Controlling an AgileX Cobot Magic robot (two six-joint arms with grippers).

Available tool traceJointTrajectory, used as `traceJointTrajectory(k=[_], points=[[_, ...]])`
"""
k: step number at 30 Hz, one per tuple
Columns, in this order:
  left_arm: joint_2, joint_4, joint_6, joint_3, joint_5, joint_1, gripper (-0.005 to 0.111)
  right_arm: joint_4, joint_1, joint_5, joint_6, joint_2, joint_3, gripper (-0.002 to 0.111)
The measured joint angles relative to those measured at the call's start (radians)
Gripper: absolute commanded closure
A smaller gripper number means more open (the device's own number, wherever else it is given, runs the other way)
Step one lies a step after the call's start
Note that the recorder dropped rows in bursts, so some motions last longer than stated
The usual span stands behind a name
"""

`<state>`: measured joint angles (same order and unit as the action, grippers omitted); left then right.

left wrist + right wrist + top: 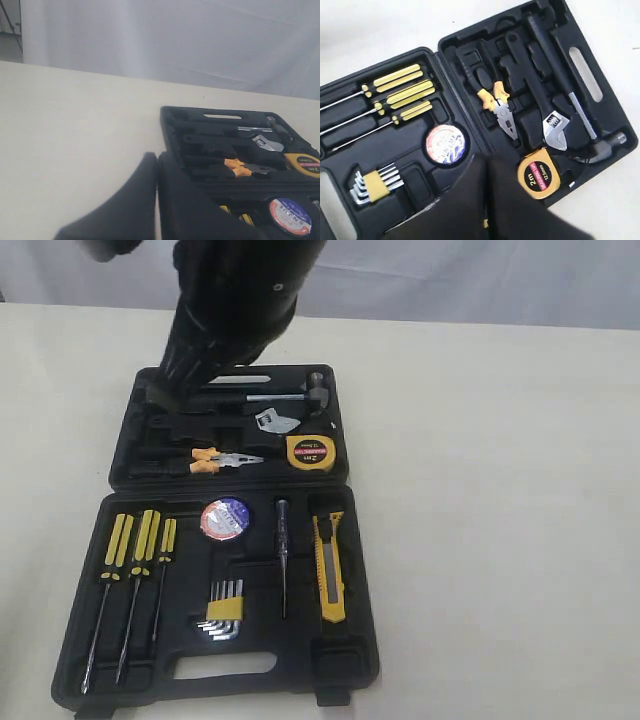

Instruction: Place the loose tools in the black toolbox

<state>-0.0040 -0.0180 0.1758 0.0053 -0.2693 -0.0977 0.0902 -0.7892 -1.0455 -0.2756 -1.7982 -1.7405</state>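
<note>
The toolbox [352,665] lies wide open on the desk [500,490], and all the tools are sitting in its moulded slots. In the far half, the pliers [215,460] lie flat with the nose pointing right. Just right of that nose is the tape measure [309,452], tucked into the near-right corner of that half. Behind them are a wrench [277,421] and a hammer [290,395].

Now the near half. The tape roll [224,517] sits label up against the far edge, just right of the three screwdrivers [135,540]. The knife [330,565] runs near to far along the right side. The hex keys [225,605] are in the middle.

Over to the hands. In its wrist view the right hand [485,167] has its fingers pressed together with nothing gripped, and it hangs above the box. The left hand [157,165] also shows its fingers together and empty, low beside the box. A dark arm [230,310] looms over the far-left corner.
</note>
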Motion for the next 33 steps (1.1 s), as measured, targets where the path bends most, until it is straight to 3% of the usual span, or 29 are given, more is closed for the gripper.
traceJointTrajectory(k=[7, 13, 17, 24, 26, 29, 30, 33], points=[[0.0, 0.0, 0.0, 0.0, 0.0, 0.0, 0.107, 0.122, -0.117, -0.083, 0.107, 0.042, 0.012, 0.109], [0.0, 0.0, 0.0, 0.0, 0.0, 0.0, 0.107, 0.138, -0.227, -0.035, 0.143, 0.085, 0.218, 0.109], [0.0, 0.0, 0.0, 0.0, 0.0, 0.0, 0.107, 0.284, -0.403, 0.076, 0.389, 0.094, 0.403, 0.109], [0.0, 0.0, 0.0, 0.0, 0.0, 0.0, 0.107, 0.389, -0.485, 0.124, 0.557, 0.053, 0.507, 0.107], [0.0, 0.0, 0.0, 0.0, 0.0, 0.0, 0.107, 0.37, -0.495, 0.137, 0.537, 0.048, 0.518, 0.09], [0.0, 0.0, 0.0, 0.0, 0.0, 0.0, 0.107, 0.316, -0.499, 0.166, 0.526, 0.048, 0.521, 0.054], [0.0, 0.0, 0.0, 0.0, 0.0, 0.0, 0.107, 0.303, -0.499, 0.179, 0.523, 0.048, 0.521, 0.05], [0.0, 0.0, 0.0, 0.0, 0.0, 0.0, 0.107, 0.291, -0.5, 0.193, 0.521, 0.037, 0.521, 0.05]])
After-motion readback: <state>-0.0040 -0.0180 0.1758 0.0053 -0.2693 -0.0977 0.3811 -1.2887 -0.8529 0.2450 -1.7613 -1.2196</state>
